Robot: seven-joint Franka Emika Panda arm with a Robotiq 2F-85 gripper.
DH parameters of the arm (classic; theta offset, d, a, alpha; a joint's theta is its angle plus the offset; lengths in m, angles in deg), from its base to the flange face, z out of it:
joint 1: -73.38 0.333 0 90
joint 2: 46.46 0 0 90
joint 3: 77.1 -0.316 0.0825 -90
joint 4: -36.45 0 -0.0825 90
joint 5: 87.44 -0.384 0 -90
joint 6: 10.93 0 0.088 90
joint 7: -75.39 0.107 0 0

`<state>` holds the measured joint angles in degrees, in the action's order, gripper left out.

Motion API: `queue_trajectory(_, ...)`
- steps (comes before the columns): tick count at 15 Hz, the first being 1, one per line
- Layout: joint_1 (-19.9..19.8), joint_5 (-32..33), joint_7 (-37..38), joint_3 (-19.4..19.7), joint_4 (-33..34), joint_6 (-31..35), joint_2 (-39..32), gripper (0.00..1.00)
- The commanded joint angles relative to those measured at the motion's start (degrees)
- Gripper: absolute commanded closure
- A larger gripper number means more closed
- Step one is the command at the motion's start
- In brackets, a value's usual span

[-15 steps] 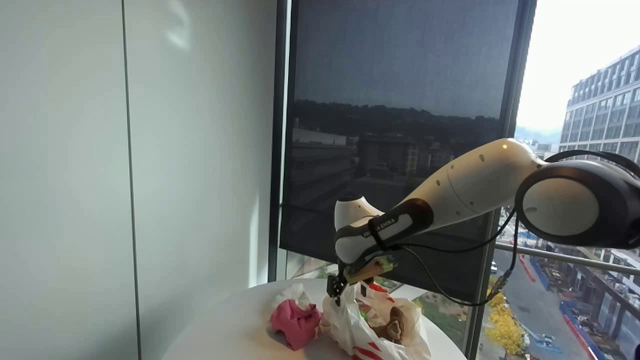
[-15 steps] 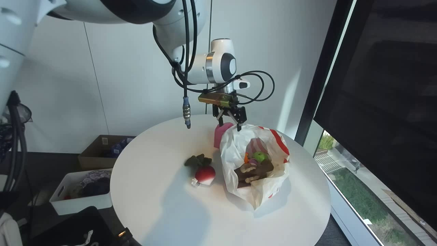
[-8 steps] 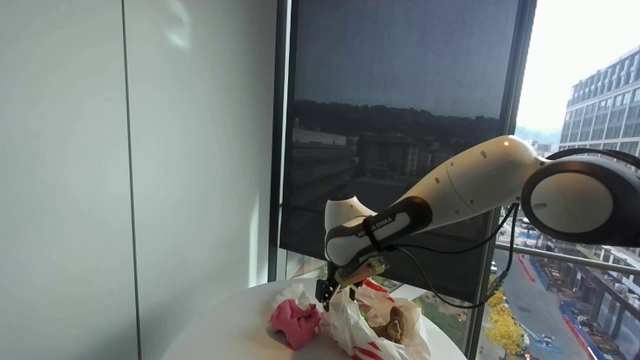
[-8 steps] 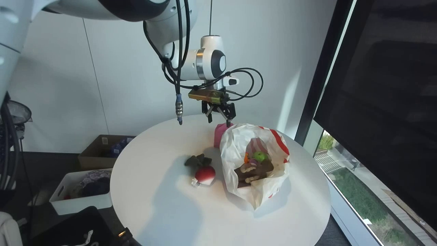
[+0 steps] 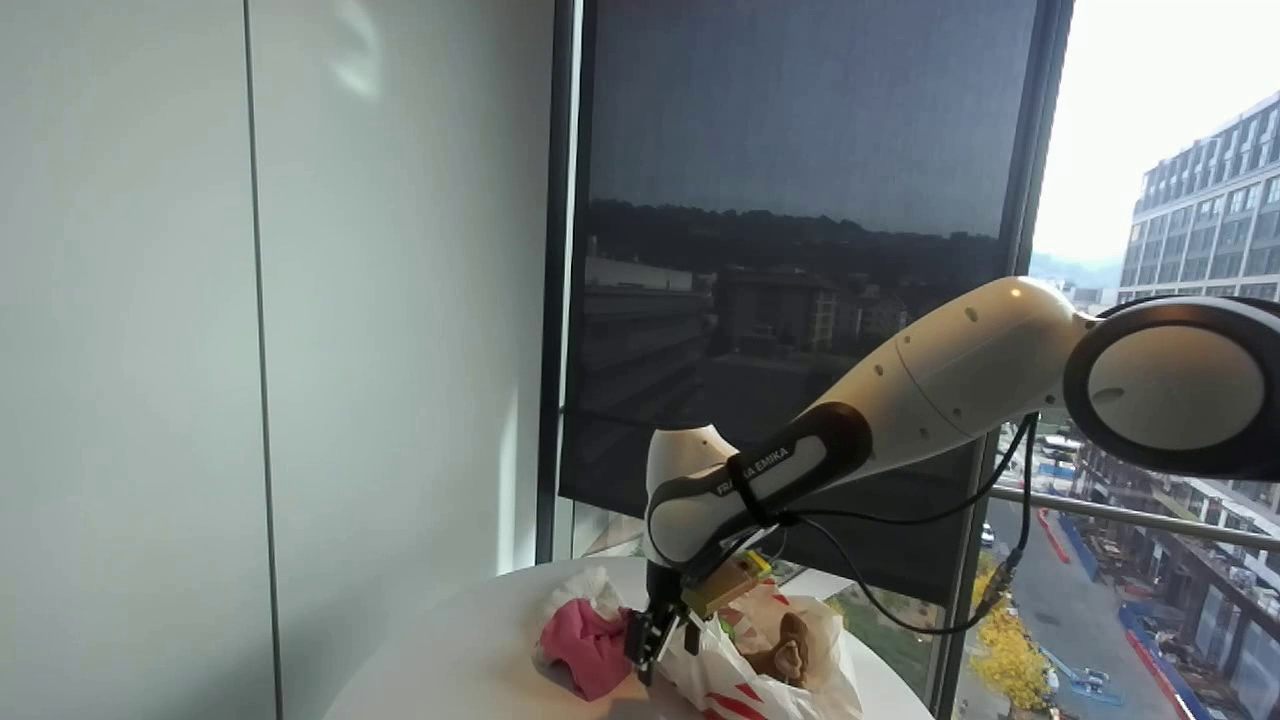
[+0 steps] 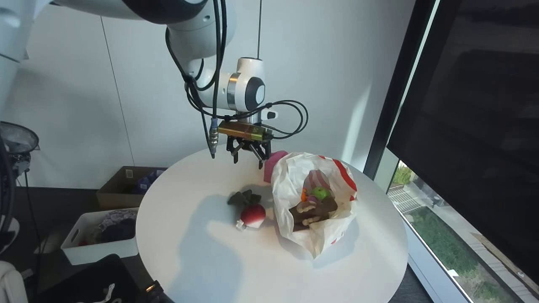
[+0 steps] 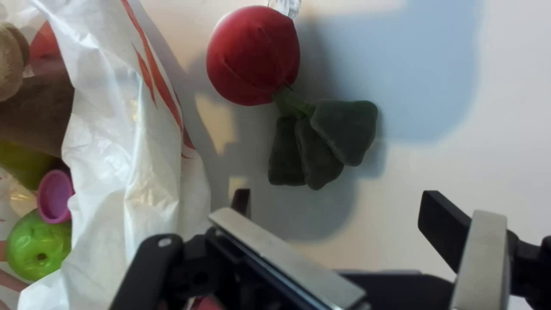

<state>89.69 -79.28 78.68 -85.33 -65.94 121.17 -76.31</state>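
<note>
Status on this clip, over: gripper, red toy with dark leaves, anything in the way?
Gripper open, empty, above table. Red toy lying on table, untouched. White bag close beside the toy, possible snag.

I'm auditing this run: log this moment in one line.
end effector: open, empty, above table | plush radish: on table, beside plastic bag | plastic bag: open, holding toy apple

In an exterior view, the plastic bag [image 6: 326,235] sits right of centre on the desk [image 6: 181,189], a toy apple [image 6: 321,193] and a stuffed animal [image 6: 322,208] inside. The cloth bundle [image 6: 273,165] lies behind the bag's upper left edge, the plush radish [image 6: 253,215] just left. Above the plush radish in the frame hangs the pincer [image 6: 248,163].
</note>
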Motion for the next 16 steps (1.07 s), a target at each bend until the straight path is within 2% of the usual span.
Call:
queue_trajectory(1, -1.9, -0.1, -5.9, -1.1, -7.7, 3.0, 1.9, 0.0)
queue_trajectory(3, -1.3, 3.5, -6.2, 0.5, -10.9, 8.1, 0.8, 0.0)
queue_trajectory(6, -1.5, 5.5, -6.6, 1.2, -14.4, 15.8, -0.9, 0.0)
queue_trajectory(10, -1.6, 6.8, -6.7, 2.0, -16.7, 22.1, -3.7, 0.0)
queue_trajectory(16, 2.1, 15.9, -6.0, 8.7, -19.0, 34.3, -6.9, 0.0)
